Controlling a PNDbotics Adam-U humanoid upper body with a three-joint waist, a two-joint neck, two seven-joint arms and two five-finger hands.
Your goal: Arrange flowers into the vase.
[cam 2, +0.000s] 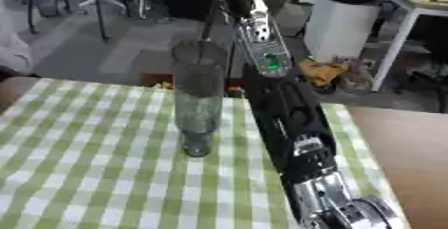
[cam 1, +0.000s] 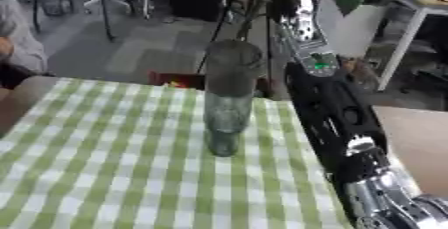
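Reaching up from lower right past the vase on the checked cloth, right arm only; hand only partly in view, grip untellable.

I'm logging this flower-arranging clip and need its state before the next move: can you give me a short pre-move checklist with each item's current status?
1. Vase upright on the checked tablecloth: ok.
2. Vase mouth open and unobstructed: ok; no stems show inside.
3. Flower held and ready to insert: cannot tell; the right arm reaches up past the vase and its hand is only partly in view.
4. Arm clear of the vase: cannot tell; it passes close beside the vase on the right.
5. Left hand position: cannot tell, not in view.
6. Flower supply located: partly; green foliage shows at the top beside the right hand.
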